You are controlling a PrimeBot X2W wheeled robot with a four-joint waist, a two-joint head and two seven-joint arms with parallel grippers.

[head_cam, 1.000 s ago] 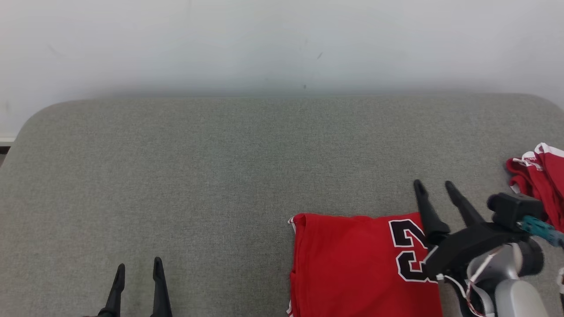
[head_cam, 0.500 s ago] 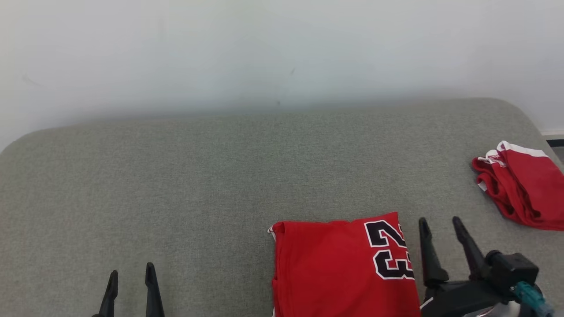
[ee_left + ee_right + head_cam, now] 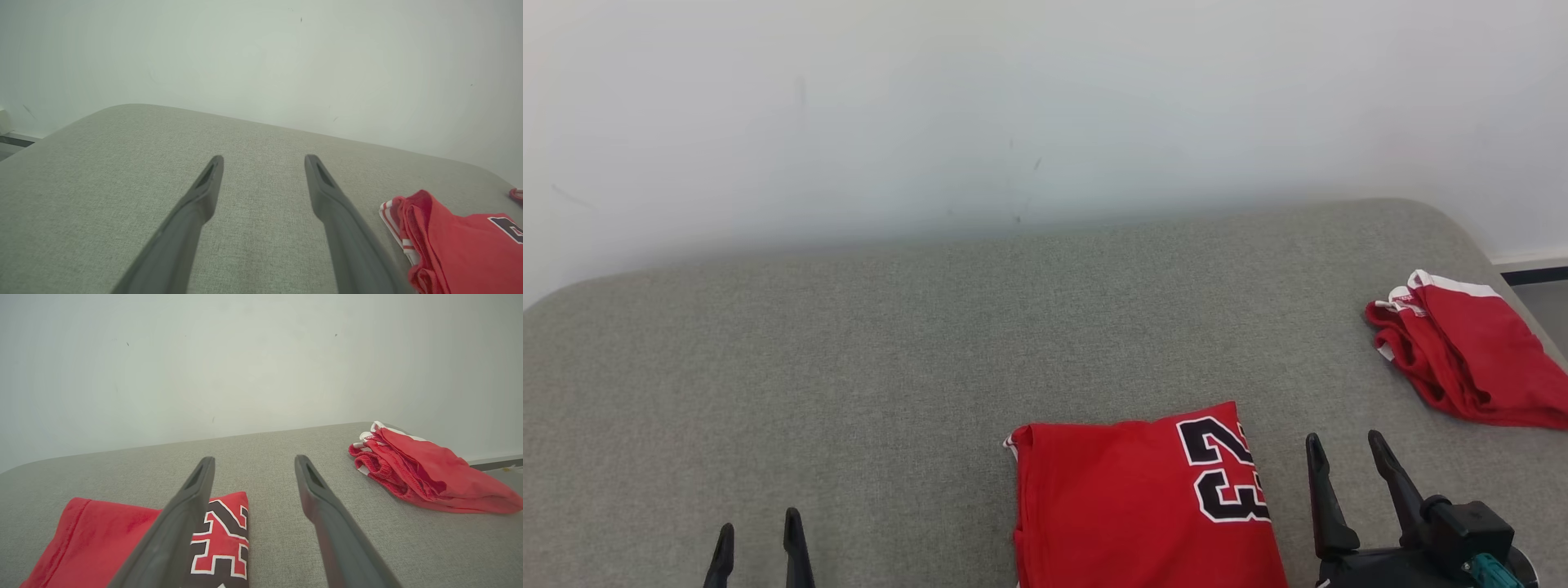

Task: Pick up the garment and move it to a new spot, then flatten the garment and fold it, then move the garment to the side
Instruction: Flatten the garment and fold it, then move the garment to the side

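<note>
Three cameras of mine over one grey cushion (image 3: pixel 849 367).
My head looks down on the folded jersey (image 3: pixel 1127 506) from above. My left wrist sits low to its left and my right wrist low to its right, both facing the wall (image 3: pixel 1045 98). All three views share the folded jersey.

Low and right of centre in the head view, the folded garment (image 3: pixel 1127 498) is bright red, with a black number edged in white and striped red-and-white trim at its left corner. The second garment (image 3: pixel 1462 359) at the right edge is the same red with white bands. The padded surface (image 3: pixel 849 367) is a speckled grey-green weave; the wall (image 3: pixel 1045 98) pale grey-white with small dark flecks. The left gripper (image 3: pixel 758 523) and right gripper (image 3: pixel 1343 438) are matt black, with a teal plug (image 3: pixel 1486 567) at lower right.
</note>
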